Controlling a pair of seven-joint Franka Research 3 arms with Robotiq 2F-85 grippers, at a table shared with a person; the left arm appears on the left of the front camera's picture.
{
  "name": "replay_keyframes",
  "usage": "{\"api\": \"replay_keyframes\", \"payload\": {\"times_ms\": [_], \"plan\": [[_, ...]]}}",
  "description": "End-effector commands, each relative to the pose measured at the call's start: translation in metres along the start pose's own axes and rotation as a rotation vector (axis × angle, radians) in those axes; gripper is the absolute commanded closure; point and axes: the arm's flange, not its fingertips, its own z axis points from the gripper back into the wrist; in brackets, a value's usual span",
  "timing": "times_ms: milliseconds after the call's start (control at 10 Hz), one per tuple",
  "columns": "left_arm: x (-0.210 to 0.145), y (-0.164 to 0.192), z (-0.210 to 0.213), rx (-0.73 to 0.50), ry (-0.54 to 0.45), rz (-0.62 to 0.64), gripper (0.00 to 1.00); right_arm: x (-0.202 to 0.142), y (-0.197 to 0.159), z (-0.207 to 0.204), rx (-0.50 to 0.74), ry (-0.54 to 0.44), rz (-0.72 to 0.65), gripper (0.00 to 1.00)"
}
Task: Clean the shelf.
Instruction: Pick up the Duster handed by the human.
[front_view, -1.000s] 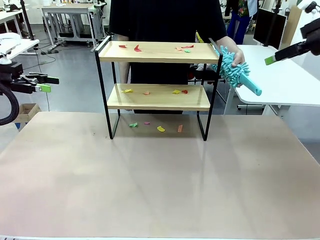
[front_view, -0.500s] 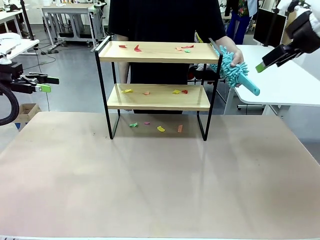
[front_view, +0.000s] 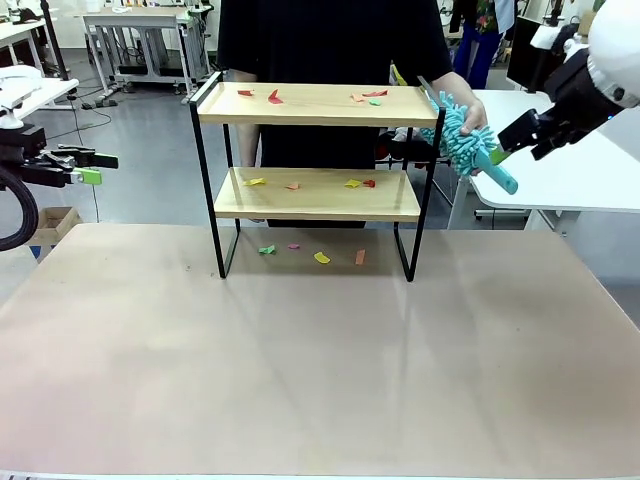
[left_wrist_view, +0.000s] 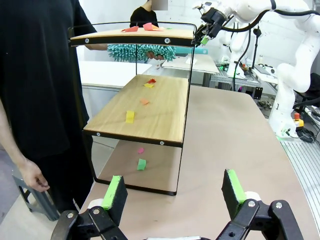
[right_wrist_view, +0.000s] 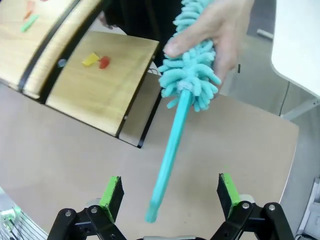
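Right hand (front_view: 500, 151) has swung down close to the teal fluffy duster (front_view: 462, 135) a person (front_view: 330, 40) holds out, fingers apart. Left hand (front_view: 91, 168) unmoved, apart too. Two-tier light-wood, black-framed shelf (front_view: 310, 105) stands mid far edge of worktop (front_view: 320, 380).

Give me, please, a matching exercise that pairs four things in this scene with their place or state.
1. turquoise fluffy duster with a plastic handle
2. left gripper
3. right gripper
4. small coloured paper scraps

A. scattered on both light wooden boards of the black-framed shelf and on the table beneath
B. open, facing the duster's handle, not gripping it
C. held by its fluffy head in the person's hand
D. open, off to the left, apart from the shelf

Pairs: 1-C, 2-D, 3-B, 4-A.
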Motion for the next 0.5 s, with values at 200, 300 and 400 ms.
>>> {"api": "replay_keyframes", "payload": {"times_ms": [200,300,400], "plan": [[0.002,-0.001,0.0,0.002,0.0,-0.008,0.0,0.004,0.004,-0.023,-0.104,0.018,-0.053,0.0],[0.002,-0.001,0.0,0.002,0.0,-0.008,0.0,0.005,0.005,-0.028,-0.123,0.018,-0.056,0.0],[0.002,-0.001,0.0,0.002,0.0,-0.008,0.0,0.004,0.007,-0.03,-0.135,0.021,-0.056,0.0]]}}
